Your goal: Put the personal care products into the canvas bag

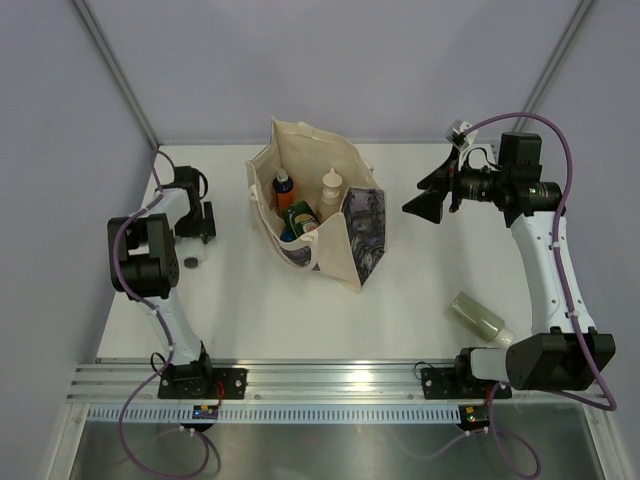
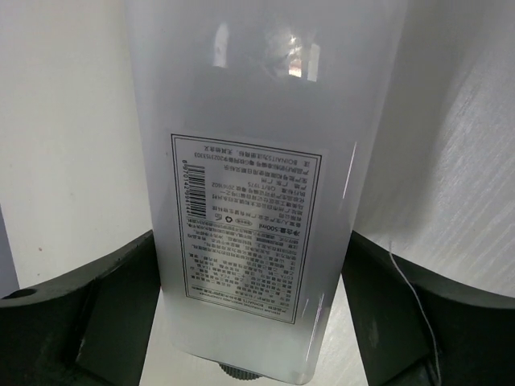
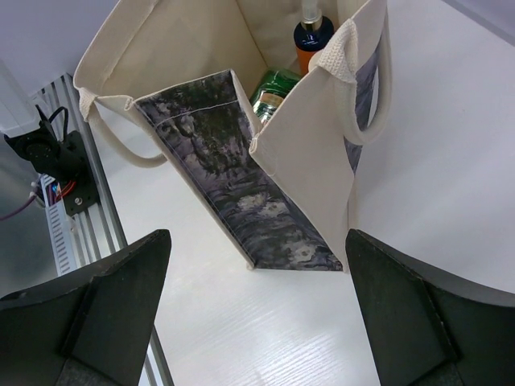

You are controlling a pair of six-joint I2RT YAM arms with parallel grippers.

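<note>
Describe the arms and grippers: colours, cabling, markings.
Left arm and right arm match: white links, black joint housings, a purple cable looping along each, black base brackets on an aluminium rail. Left gripper and right gripper are matte black with two broad wedge-shaped fingers. No readable markings.

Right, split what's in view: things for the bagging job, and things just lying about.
Job: canvas bag; orange spray bottle, beige bottle and green bottle inside it; sage-green bottle on the table; pale labelled bottle in the left wrist view.
Just there: aluminium rail.
</note>
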